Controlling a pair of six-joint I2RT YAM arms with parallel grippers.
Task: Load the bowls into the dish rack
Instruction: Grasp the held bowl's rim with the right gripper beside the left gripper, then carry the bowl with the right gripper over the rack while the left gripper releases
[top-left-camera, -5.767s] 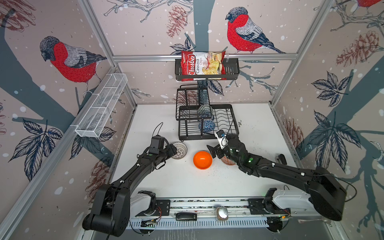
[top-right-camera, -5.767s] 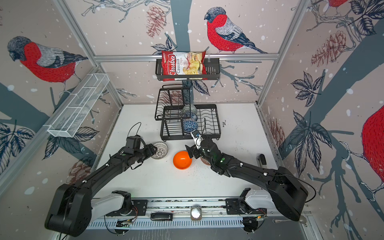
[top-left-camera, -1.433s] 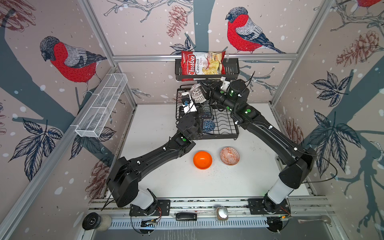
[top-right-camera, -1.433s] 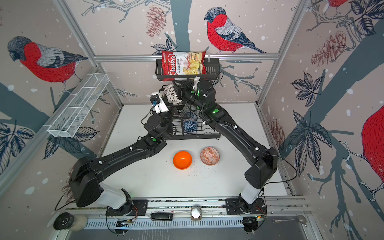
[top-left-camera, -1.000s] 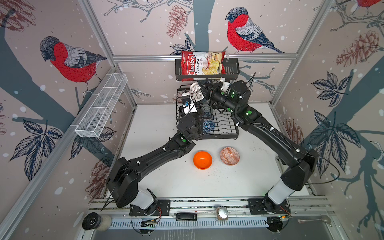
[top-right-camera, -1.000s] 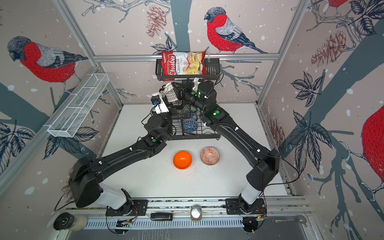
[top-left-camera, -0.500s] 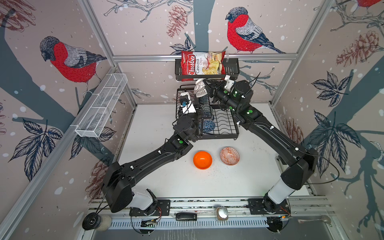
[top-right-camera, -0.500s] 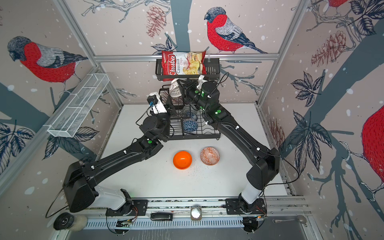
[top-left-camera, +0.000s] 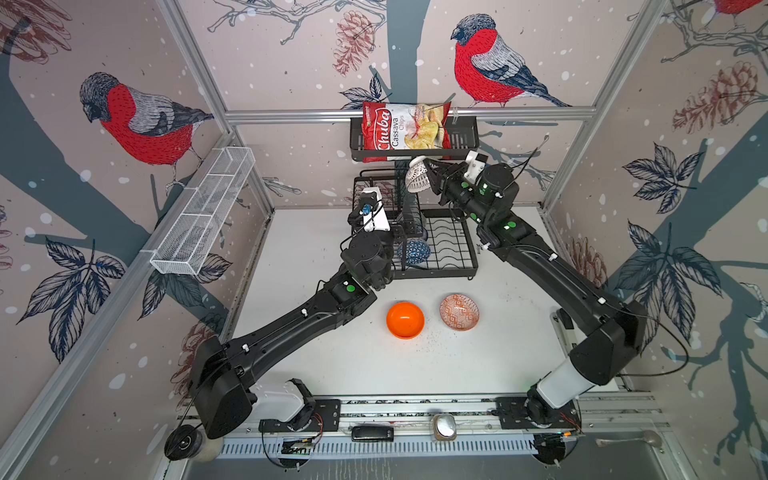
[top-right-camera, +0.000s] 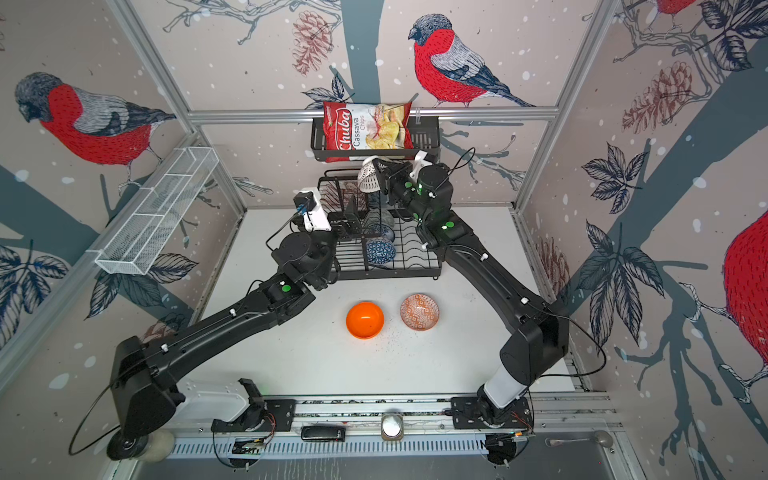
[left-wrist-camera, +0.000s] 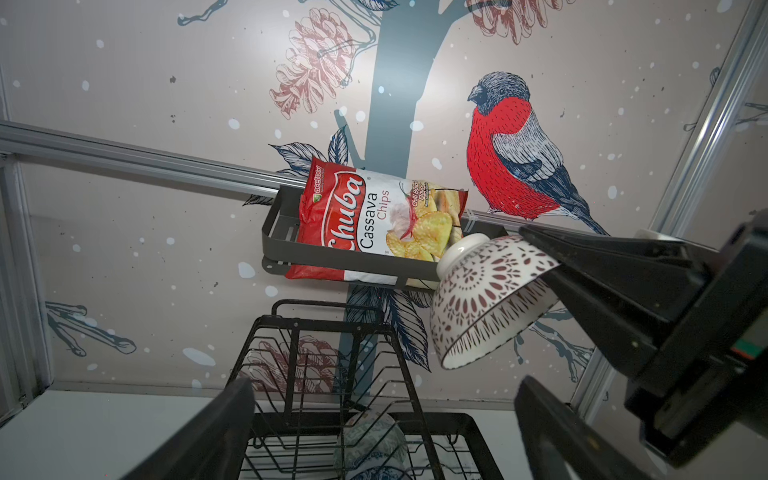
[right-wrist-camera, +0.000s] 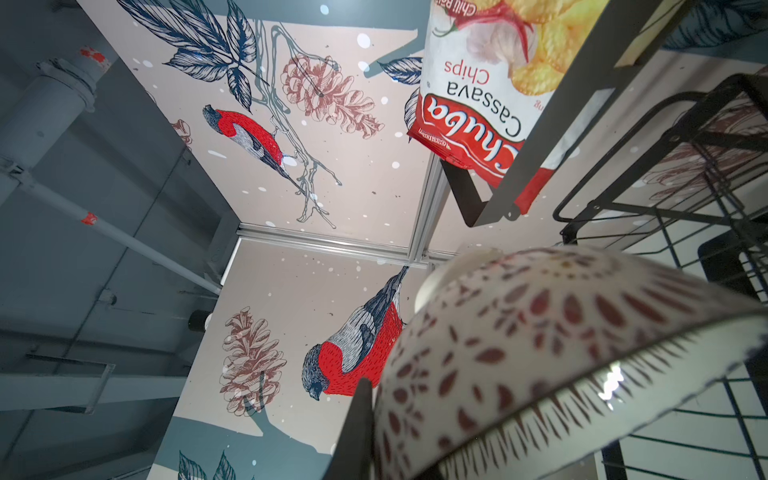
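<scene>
My right gripper (top-left-camera: 432, 176) (right-wrist-camera: 386, 449) is shut on the rim of a white bowl with dark radial lines (top-left-camera: 417, 178) (top-right-camera: 369, 178) (left-wrist-camera: 486, 303) (right-wrist-camera: 561, 353). It holds the bowl tilted in the air over the upper shelf of the black dish rack (top-left-camera: 457, 249) (top-right-camera: 419, 253) (left-wrist-camera: 316, 332). My left gripper (top-left-camera: 402, 232) (top-right-camera: 352, 220) (left-wrist-camera: 384, 386) hangs open and empty below the bowl, over the rack's left side. A blue patterned bowl (top-left-camera: 413, 251) (top-right-camera: 380, 251) and a grey-green bowl (top-right-camera: 380, 218) (left-wrist-camera: 370, 436) stand in the rack's slots. On the table lie a plain orange bowl (top-left-camera: 405, 320) (top-right-camera: 365, 320) and an orange-red patterned bowl (top-left-camera: 459, 311) (top-right-camera: 419, 311).
A black basket holding a chips bag (top-left-camera: 405, 131) (left-wrist-camera: 374, 220) hangs on the back wall just above the held bowl. A long white mesh basket (top-left-camera: 203, 216) is fixed to the left wall. Both arms stretch from the front rail across the table.
My left gripper has risen, opened and let go of the white bowl. The right gripper has risen and closed on the bowl.
</scene>
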